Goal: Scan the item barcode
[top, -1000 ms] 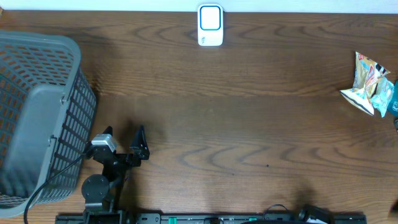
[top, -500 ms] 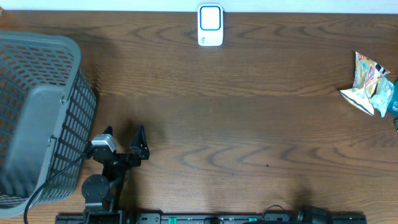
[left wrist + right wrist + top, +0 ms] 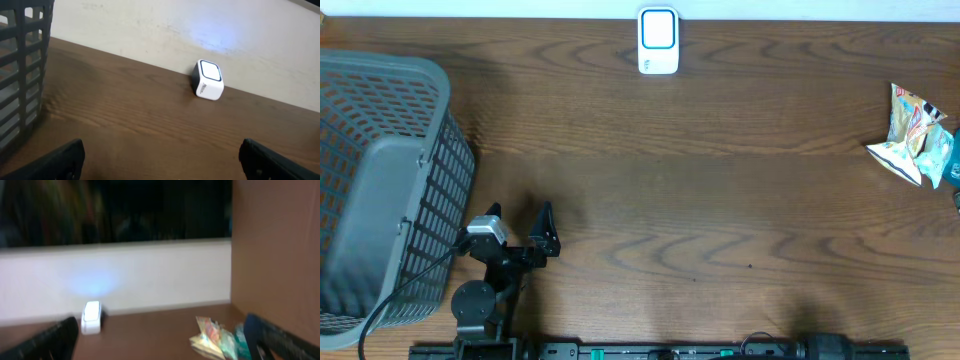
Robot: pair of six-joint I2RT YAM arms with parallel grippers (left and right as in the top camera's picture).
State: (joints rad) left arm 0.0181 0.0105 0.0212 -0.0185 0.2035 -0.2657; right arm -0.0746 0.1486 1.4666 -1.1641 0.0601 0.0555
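Scanner (image 3: 658, 41), white w/ blue-edged face, stands at far edge of worktop (image 3: 720, 190), by the wall (image 3: 150, 25). Item = crinkled snack bag (image 3: 912, 135), lying well off to scanner's right and a bit nearer the robot, no claw on it. Grey mesh basket (image 3: 445, 190) sits well to scanner's left. L claw (image 3: 519, 212) is left of scanner and much nearer the robot, just beside basket wall; jaws wide, nothing betw. them. R claw (image 3: 162, 342) shows only in its wrist cam (blurry): jaws wide, empty, scanner + bag both ahead of it.
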